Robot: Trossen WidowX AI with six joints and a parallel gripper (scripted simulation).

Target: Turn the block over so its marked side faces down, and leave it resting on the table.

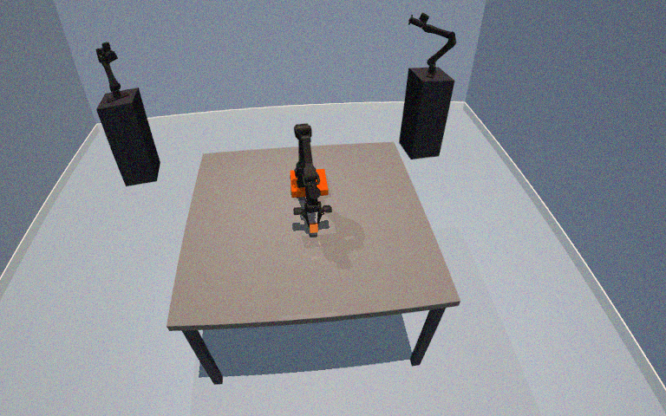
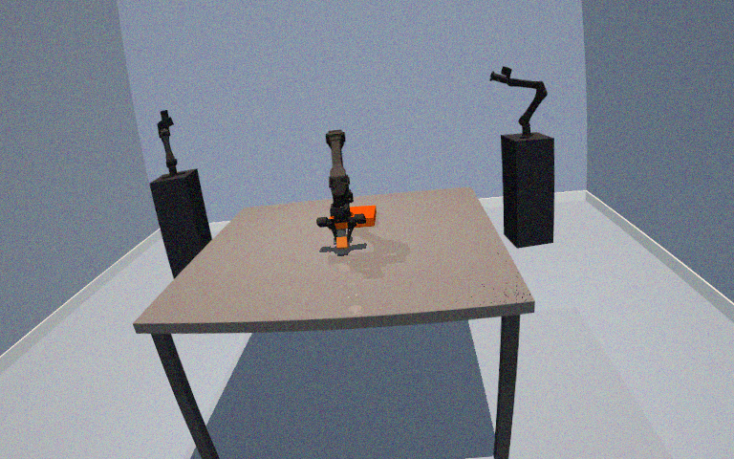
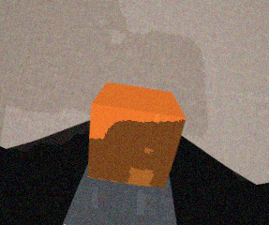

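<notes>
The block (image 1: 313, 229) (image 2: 341, 242) (image 3: 136, 141) is a small orange cube. It is between the fingers of my gripper (image 1: 313, 224) (image 2: 342, 239) (image 3: 134, 152), which is shut on it and points down at the table (image 1: 244, 268) (image 2: 257, 284). A dark shadow lies close beneath the block in the top and exterior views, so it is low over the table; whether it touches cannot be told. The wrist view shows two plain orange faces, partly shaded. No mark shows on them; the marked side is not visible.
An orange slab (image 1: 322, 181) (image 2: 365, 216) sits behind the gripper, at the arm's base. Two dark pedestals (image 1: 426, 115) (image 1: 127, 139) with other black arms stand beyond the table. The arm's shadow falls on the table to the right of the block in the top and exterior views.
</notes>
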